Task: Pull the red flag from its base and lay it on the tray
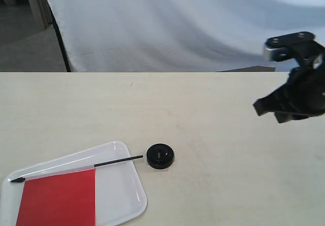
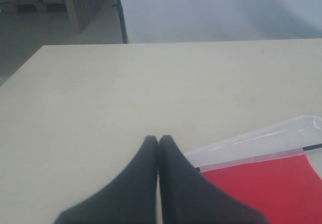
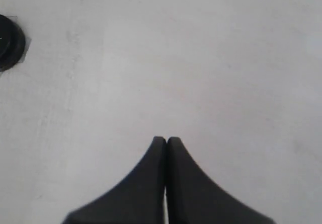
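The red flag (image 1: pixel 58 195) lies flat on the white tray (image 1: pixel 119 152) at the front left, its black stick (image 1: pixel 117 161) reaching over the tray's rim toward the base (image 1: pixel 160 156). The round black base stands on the table just right of the tray, apart from the stick's end. My right gripper (image 1: pixel 265 107) hangs above the table at the far right, shut and holding nothing. Its wrist view shows its tips (image 3: pixel 166 140) together and the base (image 3: pixel 10 42) at the edge. My left gripper (image 2: pixel 158 139) is shut and holds nothing, beside the tray (image 2: pixel 261 141) and the flag (image 2: pixel 266 189); the exterior view does not show it.
A pale wooden table (image 1: pixel 203 114) carries everything. A white cloth backdrop (image 1: pixel 177 23) hangs behind its far edge, with a dark pole (image 1: pixel 61 38) at the left. Bare tabletop lies between the base and the right arm.
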`<move>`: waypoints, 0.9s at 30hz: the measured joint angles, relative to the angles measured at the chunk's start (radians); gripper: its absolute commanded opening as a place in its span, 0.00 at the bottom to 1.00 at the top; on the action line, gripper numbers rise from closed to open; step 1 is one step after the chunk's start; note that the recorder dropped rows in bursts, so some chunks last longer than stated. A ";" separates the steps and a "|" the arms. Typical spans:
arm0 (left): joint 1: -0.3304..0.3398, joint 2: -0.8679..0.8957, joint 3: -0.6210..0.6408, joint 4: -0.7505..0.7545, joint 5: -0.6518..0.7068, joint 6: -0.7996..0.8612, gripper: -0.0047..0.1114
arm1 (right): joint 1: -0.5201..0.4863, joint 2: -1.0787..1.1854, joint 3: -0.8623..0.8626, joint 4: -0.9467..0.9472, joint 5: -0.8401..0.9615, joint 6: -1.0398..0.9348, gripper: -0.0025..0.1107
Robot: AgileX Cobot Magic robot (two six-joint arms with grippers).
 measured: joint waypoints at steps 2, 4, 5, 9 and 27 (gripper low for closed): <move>0.000 0.000 0.000 0.000 0.000 0.000 0.04 | -0.056 -0.071 0.085 0.011 -0.047 0.008 0.02; 0.000 0.000 0.000 0.000 0.000 0.000 0.04 | -0.110 -0.163 0.171 0.014 -0.099 0.036 0.02; 0.000 0.000 0.000 0.000 0.000 0.000 0.04 | -0.132 -0.211 0.210 0.015 -0.127 0.053 0.02; 0.000 0.000 0.000 0.000 0.000 0.000 0.04 | -0.181 -0.421 0.320 0.020 -0.237 0.122 0.02; 0.000 0.000 0.000 0.000 0.000 0.000 0.04 | -0.187 -1.319 0.815 0.029 -0.941 0.187 0.02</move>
